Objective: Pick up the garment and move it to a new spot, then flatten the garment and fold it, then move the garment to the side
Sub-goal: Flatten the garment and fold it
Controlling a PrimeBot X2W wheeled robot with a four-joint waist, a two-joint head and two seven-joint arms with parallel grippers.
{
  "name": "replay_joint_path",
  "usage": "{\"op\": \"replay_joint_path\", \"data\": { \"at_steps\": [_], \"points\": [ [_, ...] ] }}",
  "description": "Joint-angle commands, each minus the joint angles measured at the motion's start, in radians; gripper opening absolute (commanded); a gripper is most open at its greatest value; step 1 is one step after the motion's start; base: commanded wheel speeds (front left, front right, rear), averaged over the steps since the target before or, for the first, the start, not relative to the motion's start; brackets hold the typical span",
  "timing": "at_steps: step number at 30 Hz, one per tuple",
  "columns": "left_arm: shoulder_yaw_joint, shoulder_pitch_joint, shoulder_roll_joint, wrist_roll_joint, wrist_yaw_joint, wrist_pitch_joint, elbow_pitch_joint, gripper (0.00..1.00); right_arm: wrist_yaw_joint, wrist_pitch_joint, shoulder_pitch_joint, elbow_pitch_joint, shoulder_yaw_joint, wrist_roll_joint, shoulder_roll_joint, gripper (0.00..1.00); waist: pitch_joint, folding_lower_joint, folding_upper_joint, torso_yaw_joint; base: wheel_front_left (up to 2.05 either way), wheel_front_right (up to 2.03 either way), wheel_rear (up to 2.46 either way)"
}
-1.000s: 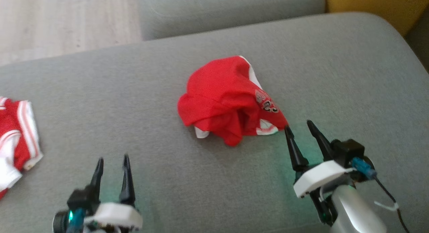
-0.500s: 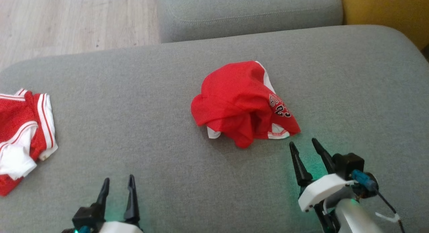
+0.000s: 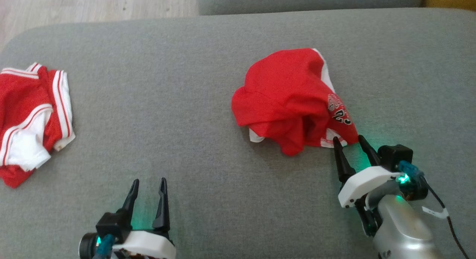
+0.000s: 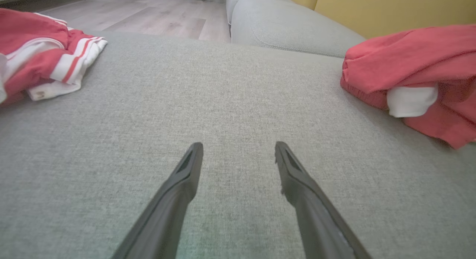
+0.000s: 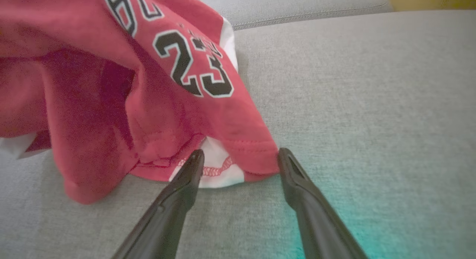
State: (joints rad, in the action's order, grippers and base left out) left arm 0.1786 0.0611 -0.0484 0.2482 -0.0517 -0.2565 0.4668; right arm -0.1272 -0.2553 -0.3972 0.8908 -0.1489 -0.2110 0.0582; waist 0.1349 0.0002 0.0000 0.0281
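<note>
Two red pieces of clothing lie on the grey sofa seat point(image 3: 167, 84) in the head view. The garment point(image 3: 290, 95) is a crumpled red jersey lying right of centre. It is bunched into a rounded heap with deep folds and a dark hollow on its near side. White trim runs along its far right edge and shows at its near hem, and black-and-white print sits on its right flank. A red striped piece point(image 3: 33, 114) with white bands lies well apart at the seat's left edge. The right end effector point(image 3: 348, 138) stands wide, its two dark fingers spread with their tips at the jersey's near right corner and nothing gripped. The left end effector point(image 3: 149, 180) is also wide, over bare seat at the lower left and apart from both pieces. Pale wooden floor point(image 3: 93, 6) shows beyond the seat.

In the left wrist view, the spread fingers point across bare grey fabric. The striped piece sits at the upper left and the jersey at the right edge, with a white scrap tucked under a red fold.

In the right wrist view, the jersey looms close at the upper left. It bears the number 23 in black with white outlines. At its near corner is a stitched red hem, with a white panel edged in red stitching under it. One fingertip overlaps that panel and the other meets the red corner. Whether either touches the cloth cannot be told.
</note>
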Motion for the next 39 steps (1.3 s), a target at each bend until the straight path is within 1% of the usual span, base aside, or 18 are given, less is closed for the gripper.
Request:
{"op": "replay_joint_path", "data": {
  "at_steps": [1, 4, 5, 6, 7, 10, 13, 17, 19, 22, 24, 25, 28, 29, 32, 34, 39],
  "points": [
    [-0.021, 0.040, -0.002, 0.007, 0.005, -0.005, -0.023, 1.00, -0.003, -0.006, -0.027, -0.011, -0.015, 0.002, -0.008, 1.00, 0.014, -0.0002, 0.0000, 0.013, 0.00, 0.00, 0.00],
    [-0.010, 0.046, -0.002, 0.009, 0.006, -0.005, -0.023, 1.00, -0.003, -0.006, -0.039, 0.005, -0.002, 0.015, -0.008, 1.00, 0.023, -0.0002, 0.0000, 0.023, 0.00, 0.00, 0.00],
    [-0.008, 0.047, -0.002, 0.010, 0.007, -0.005, -0.023, 1.00, -0.003, -0.006, -0.041, 0.005, 0.008, 0.019, -0.008, 0.77, 0.025, -0.0002, 0.0000, 0.025, 0.00, 0.00, 0.00],
    [-0.007, 0.047, -0.002, 0.011, 0.008, -0.005, -0.024, 1.00, -0.003, -0.006, -0.041, 0.001, 0.016, 0.023, -0.008, 0.40, 0.025, -0.0002, 0.0000, 0.026, 0.00, 0.00, 0.00],
    [-0.006, 0.048, -0.002, 0.013, 0.008, -0.005, -0.024, 1.00, -0.003, -0.006, -0.039, -0.003, 0.021, 0.026, -0.008, 0.00, 0.025, -0.0002, 0.0000, 0.026, 0.00, 0.00, 0.00],
    [-0.005, 0.046, -0.002, 0.019, 0.008, -0.005, -0.023, 1.00, -0.003, -0.006, -0.028, -0.045, 0.053, 0.035, -0.008, 0.00, 0.017, -0.0002, 0.0000, 0.021, 0.00, 0.00, 0.00],
    [-0.006, 0.040, -0.002, 0.025, 0.009, -0.005, -0.023, 1.00, -0.003, -0.006, -0.020, -0.112, 0.110, 0.055, -0.008, 0.00, 0.002, -0.0002, 0.0000, 0.009, 0.00, 0.00, 0.00],
    [-0.010, 0.028, -0.002, 0.035, 0.011, -0.005, -0.025, 1.00, -0.003, -0.006, -0.068, -0.254, 0.189, 0.079, 0.006, 0.00, -0.024, -0.0002, 0.0000, -0.014, 0.00, 0.00, 0.00],
    [-0.010, 0.020, -0.002, 0.039, 0.008, -0.005, -0.021, 1.00, -0.003, -0.006, -0.116, -0.326, 0.194, 0.087, 0.028, 0.00, -0.044, -0.0002, 0.0000, -0.026, 0.00, 0.00, 0.00],
    [-0.004, 0.004, -0.002, 0.052, 0.007, -0.005, -0.012, 1.00, -0.003, -0.006, -0.203, -0.410, 0.162, 0.091, 0.073, 0.00, -0.080, -0.0002, 0.0000, -0.037, 0.00, 0.00, 0.00],
    [0.004, -0.010, -0.002, 0.067, 0.008, -0.005, -0.008, 1.00, -0.003, -0.006, -0.265, -0.437, 0.125, 0.090, 0.099, 0.00, -0.104, -0.0002, 0.0000, -0.040, 0.00, 0.00, 0.00],
    [0.015, -0.020, -0.002, 0.075, 0.007, -0.005, -0.002, 1.00, -0.003, -0.006, -0.330, -0.438, 0.076, 0.083, 0.122, 0.00, -0.122, -0.0002, 0.0000, -0.037, 0.00, 0.00, 0.00],
    [0.032, -0.023, -0.002, 0.089, 0.005, -0.005, 0.004, 1.00, -0.003, -0.003, -0.421, -0.410, -0.008, 0.075, 0.139, 0.00, -0.139, -0.0002, 0.0000, -0.017, 0.00, 0.00, 0.00],
    [0.032, -0.023, -0.002, 0.089, 0.005, -0.005, 0.004, 1.00, -0.003, -0.003, -0.421, -0.410, -0.008, 0.075, 0.139, 0.00, -0.139, -0.0002, 0.0000, -0.017, 0.00, 0.00, 0.00],
    [0.045, -0.026, -0.002, 0.098, 0.005, -0.005, 0.009, 1.00, -0.003, 0.003, -0.487, -0.376, -0.097, 0.061, 0.131, 0.00, -0.149, -0.0002, 0.0000, 0.014, 0.00, 0.00, 0.00],
    [0.051, -0.031, -0.002, 0.101, 0.007, -0.005, 0.012, 1.00, -0.003, 0.002, -0.521, -0.359, -0.136, 0.040, 0.114, 0.00, -0.155, -0.0002, 0.0000, 0.035, 0.00, 0.00, 0.00],
    [0.053, -0.054, -0.002, 0.092, 0.007, -0.005, 0.017, 1.00, -0.003, 0.003, -0.563, -0.326, -0.166, -0.004, 0.072, 0.00, -0.166, -0.0002, 0.0000, 0.077, 0.00, 0.00, 0.00]
  ]
}}
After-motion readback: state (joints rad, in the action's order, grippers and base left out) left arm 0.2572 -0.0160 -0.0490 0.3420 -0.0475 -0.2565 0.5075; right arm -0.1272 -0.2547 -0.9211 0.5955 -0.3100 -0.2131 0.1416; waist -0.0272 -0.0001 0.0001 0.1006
